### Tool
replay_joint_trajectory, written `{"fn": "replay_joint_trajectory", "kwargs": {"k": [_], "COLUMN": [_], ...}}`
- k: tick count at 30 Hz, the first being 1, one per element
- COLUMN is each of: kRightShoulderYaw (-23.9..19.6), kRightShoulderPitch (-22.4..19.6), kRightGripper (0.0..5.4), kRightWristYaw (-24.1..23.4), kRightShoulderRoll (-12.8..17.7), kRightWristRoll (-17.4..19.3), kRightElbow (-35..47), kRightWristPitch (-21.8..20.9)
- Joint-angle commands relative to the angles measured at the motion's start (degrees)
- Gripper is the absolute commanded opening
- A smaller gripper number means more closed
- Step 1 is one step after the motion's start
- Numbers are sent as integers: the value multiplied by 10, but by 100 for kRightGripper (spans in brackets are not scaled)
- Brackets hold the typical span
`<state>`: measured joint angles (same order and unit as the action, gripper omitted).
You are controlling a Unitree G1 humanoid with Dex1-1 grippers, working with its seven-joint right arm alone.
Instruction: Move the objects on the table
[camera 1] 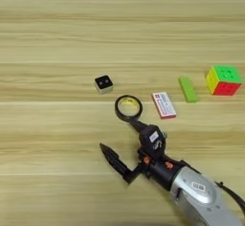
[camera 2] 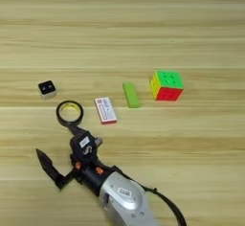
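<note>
Both head-mounted views look steeply down on the tabletop (camera 1: 57, 28) from close above. They share nearly the whole scene. The right eye view reaches further right, the left eye view further left.

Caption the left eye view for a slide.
Open two-fingered black hand beside black ring on light-wood table; white-and-red eraser, green bar, multicoloured puzzle cube alongside.

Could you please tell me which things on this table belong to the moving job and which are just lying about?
Part of the job:
puzzle cube
green bar
white-and-red eraser
black ring, one claw finger reaching to its rim
small white cube with black face

Just lying about:
nothing else; only the bare wooden table
</note>
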<state>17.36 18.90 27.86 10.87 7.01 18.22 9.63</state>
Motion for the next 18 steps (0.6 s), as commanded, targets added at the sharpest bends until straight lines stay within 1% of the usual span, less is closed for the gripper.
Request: {"fn": "replay_joint_trajectory", "kwargs": {"k": [1, 13, 18], "kRightShoulderYaw": [-2, -24, -29], "kRightShoulderPitch": [-21, -66, -80], "kRightGripper": [536, 536, 536], "kRightWristYaw": [-9, -32, -33], "kRightShoulderRoll": [-7, -31, -33], "kRightWristRoll": [6, 5, 5], "kRightElbow": [3, -63, -75], "kRightWristPitch": [-3, 8, 6]}}
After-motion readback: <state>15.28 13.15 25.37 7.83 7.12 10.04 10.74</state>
